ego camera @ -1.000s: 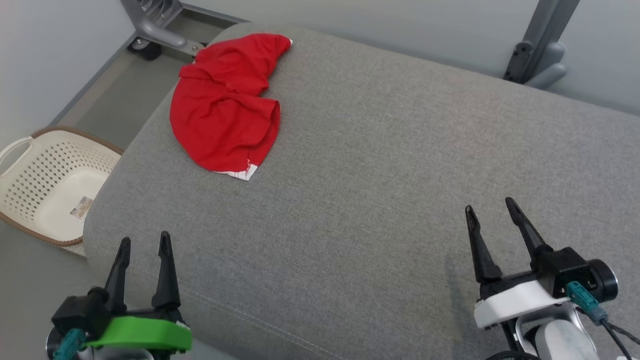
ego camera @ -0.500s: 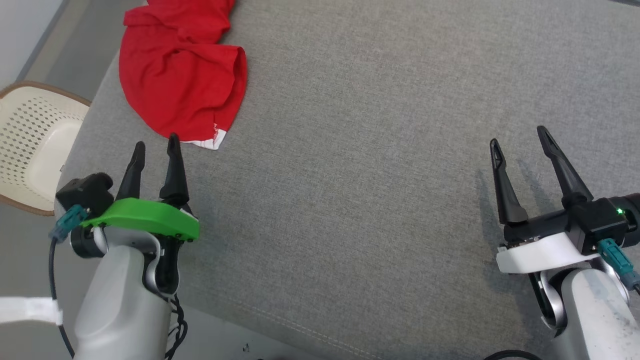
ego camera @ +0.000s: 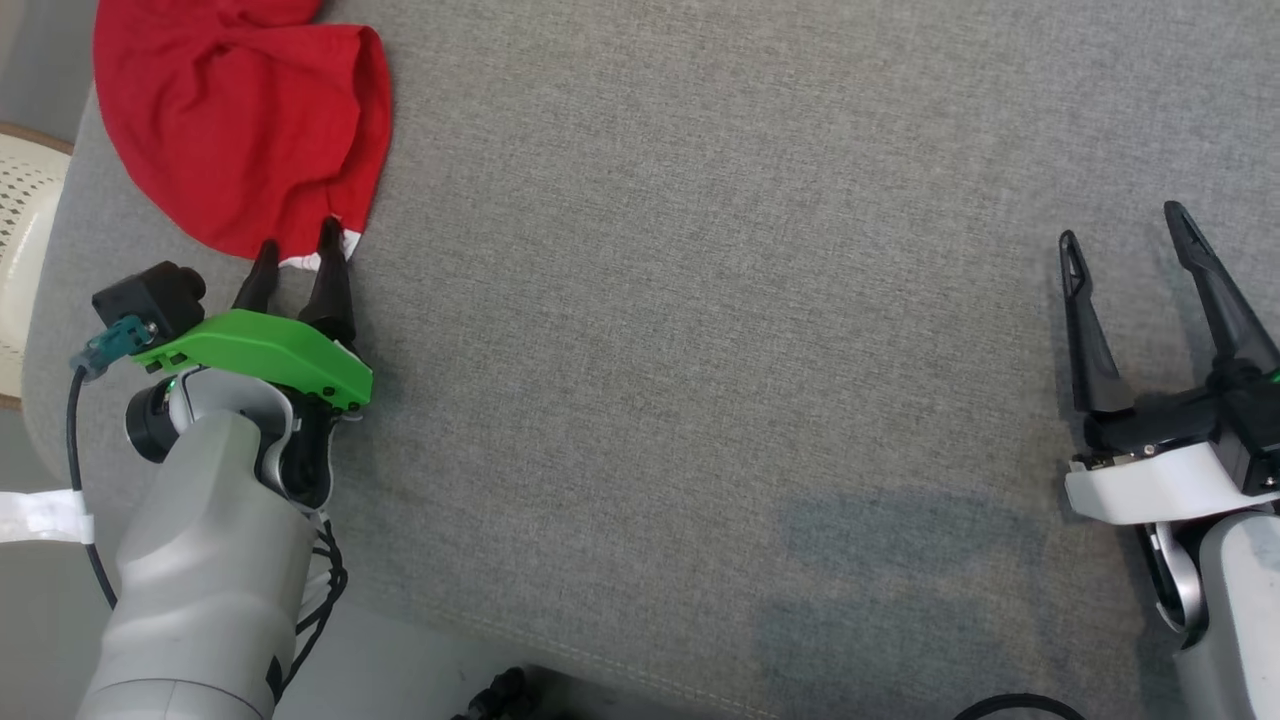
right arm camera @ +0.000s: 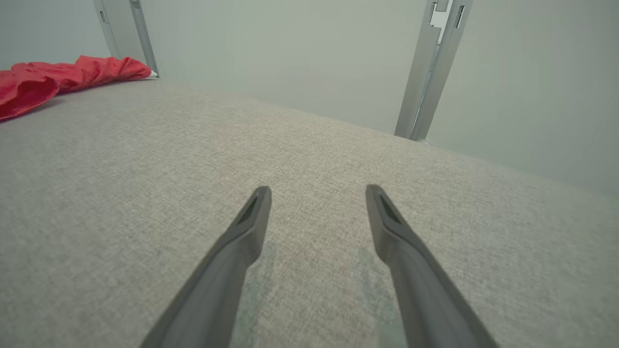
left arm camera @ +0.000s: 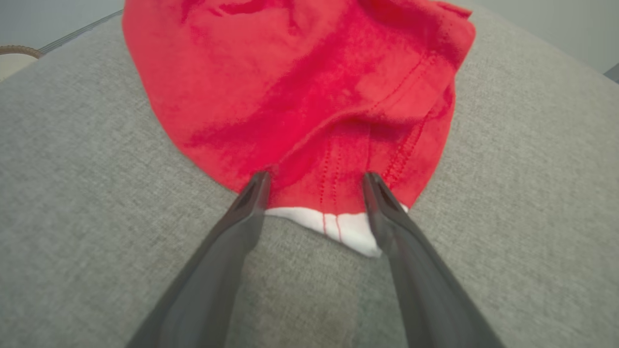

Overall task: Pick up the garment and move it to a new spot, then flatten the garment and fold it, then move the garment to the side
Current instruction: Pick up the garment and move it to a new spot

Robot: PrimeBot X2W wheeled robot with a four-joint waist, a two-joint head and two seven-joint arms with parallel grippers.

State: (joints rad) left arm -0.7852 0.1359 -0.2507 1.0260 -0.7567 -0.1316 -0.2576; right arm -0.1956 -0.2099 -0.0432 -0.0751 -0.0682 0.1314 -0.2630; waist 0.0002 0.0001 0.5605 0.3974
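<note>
Count: one garment (ego camera: 240,120), red with a white hem; two grippers; one grey cushion (ego camera: 700,300); one pale perforated basket (ego camera: 22,200); two metal posts (right arm camera: 430,72) behind the cushion.

Head view: the garment lies crumpled on the cushion at 10 to 11 o'clock, close to the cushion's left edge. The basket sits beyond that edge at 9 o'clock.

Orientation: the visible part of the garment runs roughly from 11 to 5 o'clock. Its white-hemmed corner (left arm camera: 338,227) points to 5 o'clock, toward the robot. The far end is cut off at the top of the picture, so the full long axis cannot be judged.

Left gripper (ego camera: 298,235), green-backed, at 8 to 9 o'clock: fingers spread and pointing to 12 o'clock. In the left wrist view the two tips straddle the hemmed corner, one on each side of the stitched seam. Nothing is pinched. Whether the tips touch the cloth cannot be told.

Right gripper (ego camera: 1122,225), white-backed, at 3 to 4 o'clock: fingers spread, pointing to about 12 o'clock over bare cushion, well apart from the garment. From its wrist view the garment sits at 10 o'clock.
</note>
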